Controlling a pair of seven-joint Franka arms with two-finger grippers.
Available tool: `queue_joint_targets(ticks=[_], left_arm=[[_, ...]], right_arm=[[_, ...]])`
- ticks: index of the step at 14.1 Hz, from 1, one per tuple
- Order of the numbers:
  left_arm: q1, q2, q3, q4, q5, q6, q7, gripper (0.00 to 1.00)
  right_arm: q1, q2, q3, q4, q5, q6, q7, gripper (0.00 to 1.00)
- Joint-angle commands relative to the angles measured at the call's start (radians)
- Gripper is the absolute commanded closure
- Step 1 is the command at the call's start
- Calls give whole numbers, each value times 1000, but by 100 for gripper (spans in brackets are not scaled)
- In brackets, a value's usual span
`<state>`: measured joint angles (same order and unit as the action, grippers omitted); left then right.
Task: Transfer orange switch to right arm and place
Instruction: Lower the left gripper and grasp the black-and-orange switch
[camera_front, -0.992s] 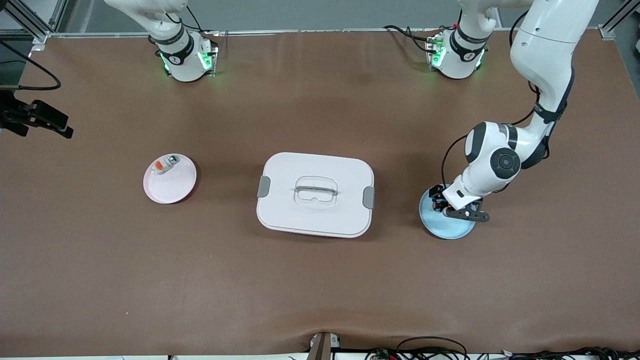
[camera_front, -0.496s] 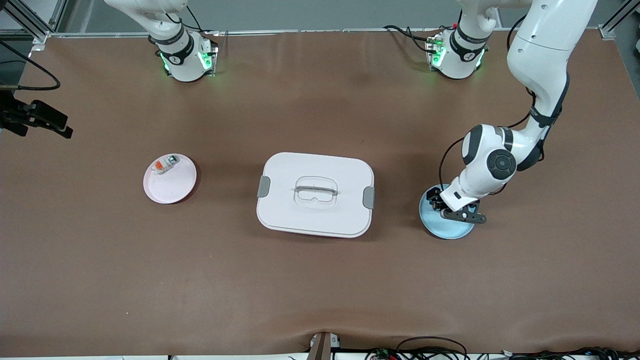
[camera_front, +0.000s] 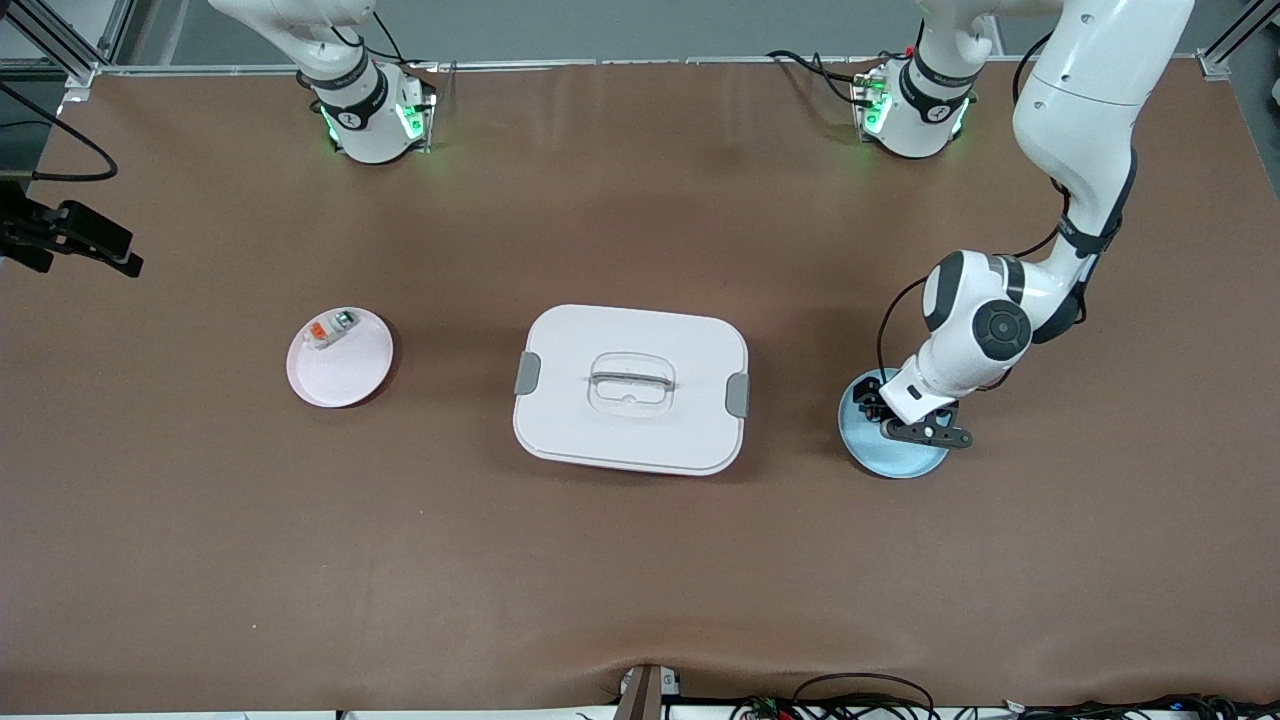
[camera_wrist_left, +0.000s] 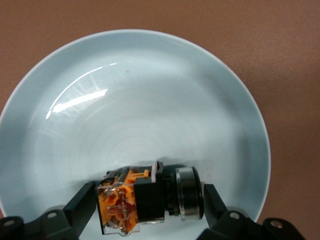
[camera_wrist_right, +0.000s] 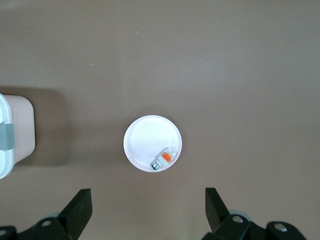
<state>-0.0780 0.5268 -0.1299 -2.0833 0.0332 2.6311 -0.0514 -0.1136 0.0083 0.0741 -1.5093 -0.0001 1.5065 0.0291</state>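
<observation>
- The orange switch (camera_wrist_left: 150, 200) lies in the blue plate (camera_wrist_left: 210, 90), bracketed by the left gripper (camera_wrist_left: 150, 210), fingers (camera_wrist_left: 80, 210) apart.
- Uneven closing could roll it away.
- The right gripper (camera_wrist_right: 150, 210), fingers spread, is held waiting above the white plate (camera_wrist_right: 145, 135), at 9 o'clock from the lidded box (camera_front: 631, 388) on the worktop (camera_front: 640, 580).

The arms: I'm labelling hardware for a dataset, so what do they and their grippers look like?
Both are glossy white jointed arms with black joint bands. The left arm has a round black cap on its wrist joint and a black cable looped alongside; each base shows green lights. The left gripper and right gripper are black, with flat angular fingers.
</observation>
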Motion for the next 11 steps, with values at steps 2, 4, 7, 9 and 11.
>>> queue_joint_targets(ticks=[2,4,7,9,11], left_arm=[[6,2,-5,5,17,13,-27,38],[4,-1,-5,5,17,13,-44,59],[4,-7,-5,2,17,12,-51,66],[6,-22,-7,2,17,4,-54,66],[7,-51,-5,-1,17,-3,-71,66]], right_arm=[[-3,-4,6,0,8,0,5,0],[-3,-4,6,0,8,3,23,0],[0,-4,12,1,8,6,64,0],[0,-4,12,1,17,4,64,0],[-1,-4,10,1,22,4,64,0]])
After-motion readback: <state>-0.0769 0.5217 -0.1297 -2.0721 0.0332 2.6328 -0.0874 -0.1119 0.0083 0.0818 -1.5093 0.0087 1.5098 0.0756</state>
